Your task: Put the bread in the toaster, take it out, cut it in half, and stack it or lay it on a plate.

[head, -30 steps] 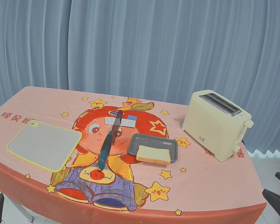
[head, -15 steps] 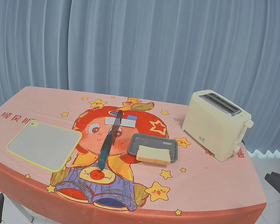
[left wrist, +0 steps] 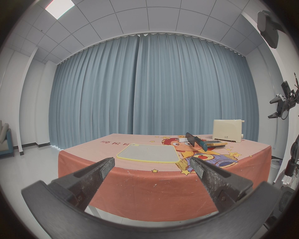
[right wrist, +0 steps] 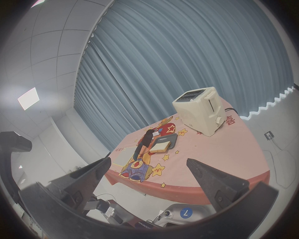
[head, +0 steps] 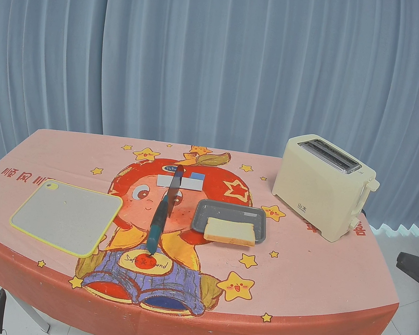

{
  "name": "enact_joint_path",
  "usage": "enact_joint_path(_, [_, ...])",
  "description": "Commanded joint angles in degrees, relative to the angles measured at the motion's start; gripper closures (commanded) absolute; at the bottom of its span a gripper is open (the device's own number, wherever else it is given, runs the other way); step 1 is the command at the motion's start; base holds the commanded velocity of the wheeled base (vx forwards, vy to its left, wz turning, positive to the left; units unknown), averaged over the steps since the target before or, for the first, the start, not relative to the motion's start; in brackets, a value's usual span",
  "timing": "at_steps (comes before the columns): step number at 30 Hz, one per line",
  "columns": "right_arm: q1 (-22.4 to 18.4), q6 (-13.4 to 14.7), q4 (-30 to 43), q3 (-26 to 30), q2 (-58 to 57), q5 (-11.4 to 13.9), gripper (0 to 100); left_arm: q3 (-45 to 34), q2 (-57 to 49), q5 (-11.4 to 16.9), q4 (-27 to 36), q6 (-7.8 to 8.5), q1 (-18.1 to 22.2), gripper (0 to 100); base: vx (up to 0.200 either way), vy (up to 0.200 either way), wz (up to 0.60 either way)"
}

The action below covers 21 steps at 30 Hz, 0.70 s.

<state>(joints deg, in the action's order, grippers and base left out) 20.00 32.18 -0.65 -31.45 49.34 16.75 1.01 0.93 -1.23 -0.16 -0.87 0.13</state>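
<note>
Bread slice [head: 230, 231] lies on the near edge of the grey tray [head: 231, 213] mid counter [head: 308, 272], toaster [head: 322, 186] at far right; left claw [left wrist: 152, 163] and right claw [right wrist: 148, 161] both gape, empty, off the counter.

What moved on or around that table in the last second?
The right end effector, at the right edge of the head view, shifted upward a little, open and empty. Nothing was grasped or released. The left end effector, the white bread slice on the dark grey tray, the teal-handled knife, the yellow-rimmed cutting board and the cream toaster stayed put.
</note>
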Motion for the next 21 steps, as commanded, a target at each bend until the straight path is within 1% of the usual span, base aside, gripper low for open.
enact_joint_path(1, [1.26,1.48,-0.67,-0.72,0.41,0.04,0,-1.01,-0.31,0.0,-0.02,-0.01,0.04,0,0.0,0.0,0.0])
enact_joint_path(3, [2.14,3.59,-1.9,-0.63,0.5,0.04,0,-1.01,-0.31,0.0,-0.02,-0.01,0.04,0,0.0,0.0,0.0])
enact_joint_path(7, [3.9,6.75,-3.57,-0.36,1.03,0.04,0,-1.01,-0.31,0.0,-0.02,-0.01,0.04,0,0.0,0.0,0.0])
enact_joint_path(14, [4.69,9.39,-3.66,-0.8,1.99,0.04,0,-1.01,-0.31,0.0,-0.02,-0.01,0.04,0,0.0,0.0,0.0])
enact_joint_path(15, [5.4,11.06,-3.84,-0.89,2.08,0.04,0,-1.01,-0.31,0.0,-0.02,-0.01,0.04,0,0.0,0.0,0.0])
enact_joint_path(18, [6.89,13.43,-5.51,-0.54,2.87,-0.05,0,-1.01,-0.31,-0.09,-0.02,-0.01,0.04,0,0.0,0.0,0.0])
enact_joint_path(21, [7.42,14.49,-6.47,-0.1,4.19,-0.05,0,-1.01,-0.31,-0.09,-0.02,-0.01,0.04,0,0.0,0.0,0.0])
